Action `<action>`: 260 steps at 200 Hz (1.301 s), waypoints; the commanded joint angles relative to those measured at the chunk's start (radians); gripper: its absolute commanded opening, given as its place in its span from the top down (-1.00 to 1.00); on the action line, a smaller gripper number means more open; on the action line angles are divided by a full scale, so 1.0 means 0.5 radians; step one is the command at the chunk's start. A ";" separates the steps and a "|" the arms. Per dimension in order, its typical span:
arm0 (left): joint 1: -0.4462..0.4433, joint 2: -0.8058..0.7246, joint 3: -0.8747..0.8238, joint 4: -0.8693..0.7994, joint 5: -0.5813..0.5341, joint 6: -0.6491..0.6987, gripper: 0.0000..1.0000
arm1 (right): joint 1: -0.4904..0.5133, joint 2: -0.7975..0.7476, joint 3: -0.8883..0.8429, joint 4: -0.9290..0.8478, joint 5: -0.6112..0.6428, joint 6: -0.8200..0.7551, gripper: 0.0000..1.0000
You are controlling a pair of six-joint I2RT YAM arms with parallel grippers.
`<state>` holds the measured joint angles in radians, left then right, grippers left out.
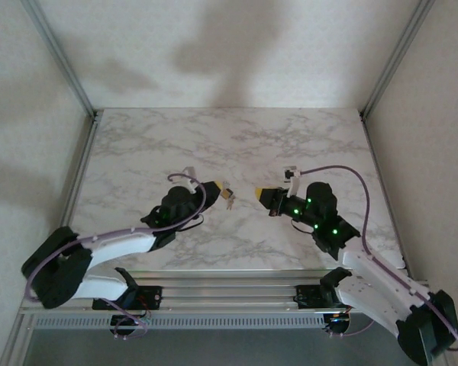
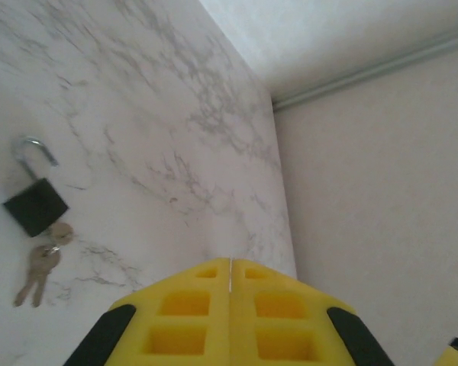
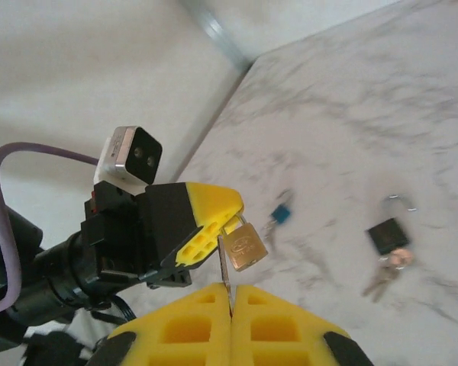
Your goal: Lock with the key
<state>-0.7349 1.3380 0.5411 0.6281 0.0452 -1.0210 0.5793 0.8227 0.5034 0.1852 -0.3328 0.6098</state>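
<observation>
A small brass padlock (image 3: 246, 244) hangs by its shackle from my left gripper (image 3: 233, 204), which is shut on it; in the top view the padlock (image 1: 229, 197) sits just right of the left gripper (image 1: 214, 186). My right gripper (image 3: 231, 290) is shut on a thin metal key (image 3: 225, 271). The key's blade points up along the padlock's left edge; I cannot tell whether they touch. From above, the right gripper (image 1: 259, 194) faces the padlock across a short gap. In the left wrist view the left gripper (image 2: 230, 263) shows its pads pressed together, and the shackle is hidden.
A black padlock (image 3: 388, 235) with its shackle open lies on the marble table (image 1: 214, 137) with a bunch of keys (image 3: 385, 268); the left wrist view shows that padlock (image 2: 34, 204) too. A small blue padlock with keys lies nearby. Metal frame posts (image 1: 61, 57) and walls enclose the table.
</observation>
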 commanded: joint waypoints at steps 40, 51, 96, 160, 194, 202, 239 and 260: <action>-0.084 0.649 0.625 -0.212 0.285 0.227 1.00 | -0.044 -0.338 -0.124 -0.275 0.762 -0.034 1.00; -0.111 0.798 0.771 -0.281 0.309 0.253 1.00 | -0.049 -0.372 -0.183 -0.308 0.810 -0.027 1.00; -0.159 1.276 1.223 -0.479 0.379 0.313 1.00 | -0.060 -0.493 -0.198 -0.424 0.972 -0.028 1.00; -0.158 1.637 1.646 -0.813 0.358 0.457 1.00 | -0.066 -0.498 -0.200 -0.458 0.999 -0.008 1.00; -0.138 1.727 1.737 -0.878 0.361 0.497 1.00 | -0.067 -0.492 -0.210 -0.444 0.987 -0.014 1.00; -0.129 1.745 1.754 -0.889 0.366 0.505 1.00 | -0.068 -0.494 -0.209 -0.443 0.985 -0.015 1.00; -0.116 1.821 1.845 -0.965 0.358 0.562 1.00 | -0.069 -0.475 -0.211 -0.426 0.967 -0.023 1.00; -0.111 1.849 1.861 -0.985 0.357 0.580 1.00 | -0.066 -0.449 -0.201 -0.429 0.957 -0.023 1.00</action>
<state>-0.8013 2.2242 1.4445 0.1864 0.2283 -0.7681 0.5522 0.5900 0.4164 -0.0422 0.1379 0.6018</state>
